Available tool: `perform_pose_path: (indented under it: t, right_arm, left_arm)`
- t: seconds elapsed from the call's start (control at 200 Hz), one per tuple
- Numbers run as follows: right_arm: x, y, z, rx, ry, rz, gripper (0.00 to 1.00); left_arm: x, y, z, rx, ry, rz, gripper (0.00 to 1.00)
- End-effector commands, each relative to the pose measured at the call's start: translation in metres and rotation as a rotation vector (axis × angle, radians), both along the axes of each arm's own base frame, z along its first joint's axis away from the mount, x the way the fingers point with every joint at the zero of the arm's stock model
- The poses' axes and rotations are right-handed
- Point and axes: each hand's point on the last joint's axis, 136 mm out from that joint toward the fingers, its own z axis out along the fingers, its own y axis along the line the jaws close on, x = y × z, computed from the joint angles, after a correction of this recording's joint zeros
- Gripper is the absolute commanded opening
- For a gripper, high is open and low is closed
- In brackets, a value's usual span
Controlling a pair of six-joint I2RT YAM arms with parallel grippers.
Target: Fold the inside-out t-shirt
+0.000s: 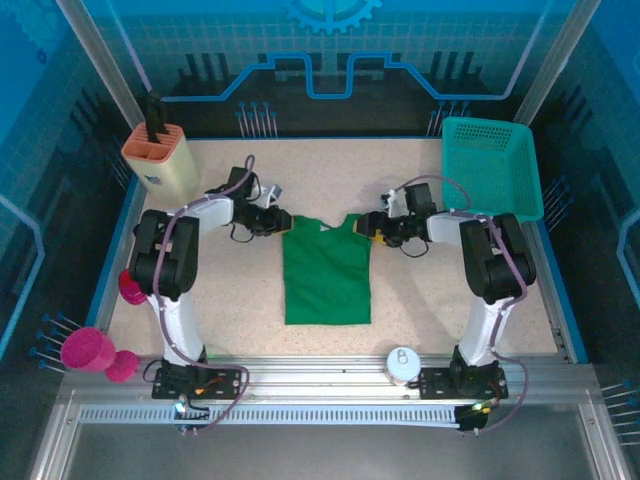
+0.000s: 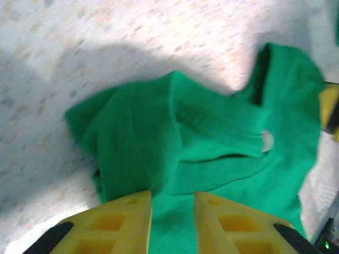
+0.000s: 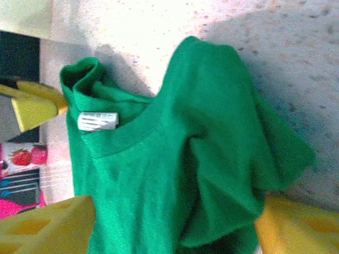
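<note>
Green t-shirt [image 1: 325, 275], one; teal basket [image 1: 490, 165], one.

Overhead, even light is falling across the speckled table [image 1: 420, 300] while a blue glow is tinting the enclosure walls, and that view is reading sharp. In the left wrist view the green t-shirt [image 2: 212, 143] is smearing softly, and a grey shadow is lying beside it. In the right wrist view glare is bleaching the tabletop above the collar, while the yellow fingers [image 3: 47, 227] are sitting out of focus.
</note>
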Motion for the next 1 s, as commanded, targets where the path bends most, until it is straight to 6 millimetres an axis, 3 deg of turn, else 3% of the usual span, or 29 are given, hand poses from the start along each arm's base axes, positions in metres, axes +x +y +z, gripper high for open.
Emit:
perform_pose_path:
  t: [0.0, 0.065, 0.15, 0.22, 0.25, 0.33, 0.385, 0.46, 0.62, 0.71, 0.756, 0.816, 0.881, 0.931, 0.971, 0.991]
  right_arm:
    - [-0.022, -0.02, 0.014, -0.114, -0.006, -0.05, 0.8]
    - [-0.039, -0.03, 0.028, -0.179, -0.038, -0.047, 0.8]
    - [-0.069, -0.03, 0.04, -0.231, -0.053, 0.021, 0.75]
    - [-0.097, -0.008, 0.05, -0.212, -0.067, 0.146, 0.66]
    - [-0.116, 0.002, 0.045, -0.178, -0.046, 0.201, 0.62]
    - [-0.137, 0.021, 0.041, -0.11, -0.002, 0.238, 0.42]
    - [-0.145, 0.031, 0.034, -0.088, 0.03, 0.246, 0.37]
    - [-0.158, 0.034, 0.011, -0.144, 0.079, 0.26, 0.36]
    - [-0.21, 0.018, -0.053, -0.304, 0.23, 0.294, 0.38]
    - [-0.22, 0.012, -0.063, -0.313, 0.237, 0.279, 0.41]
    - [-0.221, 0.017, -0.053, -0.289, 0.208, 0.301, 0.47]
    - [-0.218, 0.03, -0.023, -0.229, 0.097, 0.365, 0.57]
    - [-0.207, 0.035, 0.021, -0.232, -0.131, 0.415, 0.68]
    - [-0.184, 0.025, 0.056, -0.3, -0.354, 0.366, 0.79]
    - [-0.163, 0.012, 0.082, -0.358, -0.508, 0.281, 0.98]
    - [-0.151, 0.005, 0.094, -0.383, -0.576, 0.228, 1.0]
  left_arm:
    - [-0.004, 0.014, 0.04, 0.049, -0.086, 0.079, 0.32]
    - [-0.03, 0.019, 0.053, 0.053, -0.067, 0.114, 0.39]
    - [-0.072, 0.002, 0.066, -0.008, -0.054, 0.109, 0.39]
    - [-0.106, -0.018, 0.068, -0.02, -0.042, 0.085, 0.41]
    - [-0.117, -0.026, 0.067, -0.024, -0.03, 0.084, 0.44]
    - [-0.134, -0.041, 0.06, -0.053, 0.006, 0.09, 0.44]
    - [-0.139, -0.048, 0.051, -0.05, 0.013, 0.089, 0.44]
    - [-0.149, -0.054, 0.027, 0.008, 0.027, 0.066, 0.43]
    - [-0.201, -0.051, -0.041, 0.19, 0.139, 0.005, 0.42]
    - [-0.228, -0.039, -0.069, 0.253, 0.197, 0.014, 0.41]
    - [-0.237, -0.034, -0.072, 0.257, 0.229, 0.022, 0.41]
    - [-0.246, -0.026, -0.065, 0.283, 0.247, 0.032, 0.4]
    - [-0.241, -0.024, -0.03, 0.277, 0.163, 0.028, 0.42]
    - [-0.226, -0.022, 0.009, 0.273, 0.019, 0.013, 0.44]
    - [-0.209, -0.017, 0.043, 0.28, -0.132, 0.017, 0.64]
    - [-0.2, -0.014, 0.058, 0.283, -0.195, 0.038, 0.75]
